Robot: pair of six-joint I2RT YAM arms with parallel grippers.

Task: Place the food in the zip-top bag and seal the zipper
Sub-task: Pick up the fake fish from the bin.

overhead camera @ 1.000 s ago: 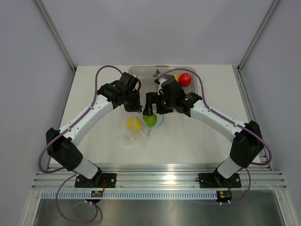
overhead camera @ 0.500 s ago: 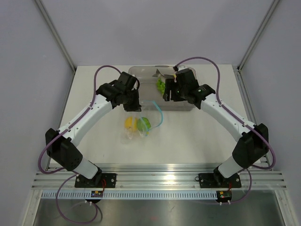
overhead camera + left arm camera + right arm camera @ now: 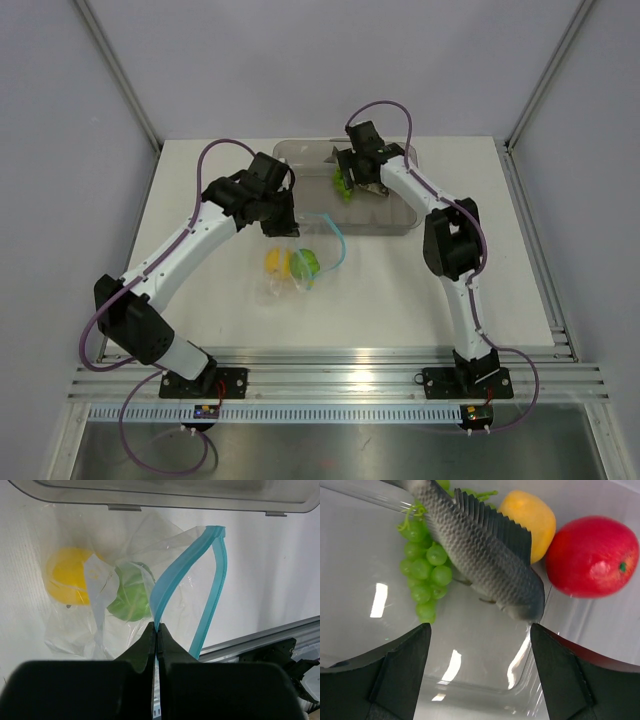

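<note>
The zip-top bag [image 3: 290, 272] lies on the table with a yellow fruit [image 3: 67, 575] and a green fruit [image 3: 130, 597] inside. Its teal zipper [image 3: 212, 585] loops open. My left gripper [image 3: 156, 627] is shut on one side of that strip, holding the mouth up; from above it [image 3: 283, 228] sits just behind the bag. My right gripper [image 3: 480, 627] hangs open over the clear tray [image 3: 300, 155] with nothing between its fingers. Below it lie the grey fish [image 3: 480, 550], green grapes [image 3: 422, 575], an orange-yellow fruit [image 3: 532, 517] and a red fruit [image 3: 592, 555].
The tray's near rim [image 3: 165, 495] runs close behind the bag. Grapes [image 3: 342, 183] show beside the right gripper [image 3: 352, 180] from above; the arm hides the red fruit there. A metal rail [image 3: 330, 375] borders the table's near edge.
My right arm has swung from above the bag back to the tray. The green fruit it carried now lies in the bag. The left gripper kept its hold.
</note>
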